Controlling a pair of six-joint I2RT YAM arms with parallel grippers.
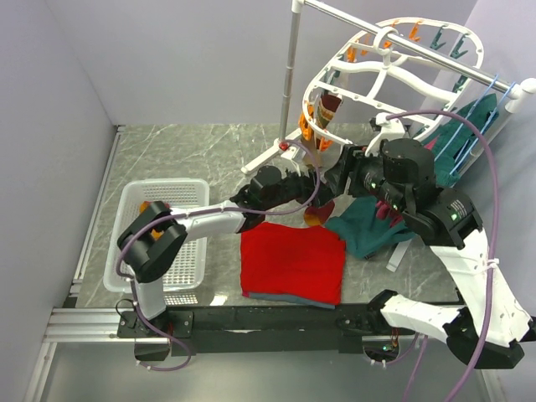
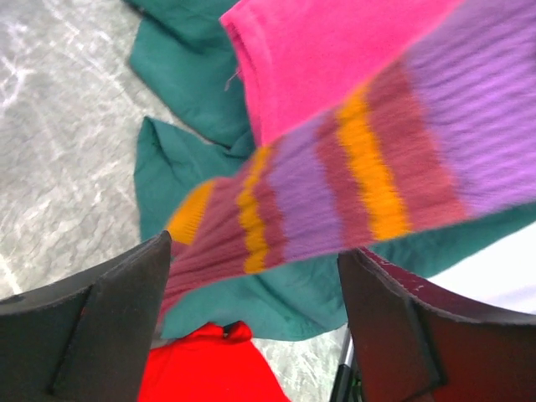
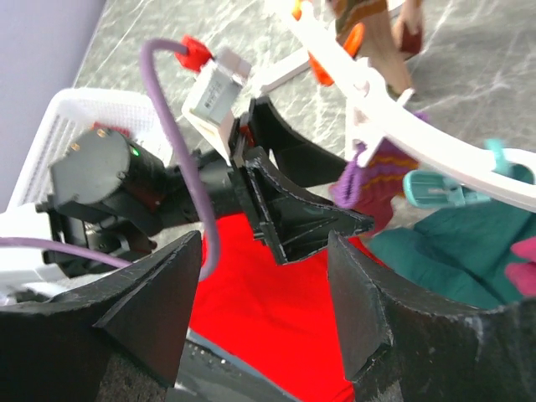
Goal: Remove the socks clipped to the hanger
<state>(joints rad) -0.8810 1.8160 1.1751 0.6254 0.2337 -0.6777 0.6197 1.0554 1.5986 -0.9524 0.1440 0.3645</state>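
The white oval hanger (image 1: 377, 75) hangs from a rail at the back right, with orange and teal pegs. A tan-brown striped sock (image 1: 329, 107) dangles from it. A maroon-purple sock with orange stripes (image 2: 335, 184) hangs slantwise just past my left gripper (image 2: 255, 251), whose jaws stand wide open, its lower end by the left finger. In the right wrist view this sock (image 3: 381, 176) hangs under the hanger's bar (image 3: 394, 117) beside a teal peg (image 3: 435, 191). My right gripper (image 3: 264, 243) is open and empty, close behind the left gripper (image 3: 293, 209).
A flat red cloth (image 1: 293, 261) lies at the table's front middle. Teal garments (image 1: 368, 230) and a pink one (image 2: 318, 59) lie right of it. A white slotted basket (image 1: 159, 239) stands at the left. Blue hangers (image 1: 481, 117) hang at the far right.
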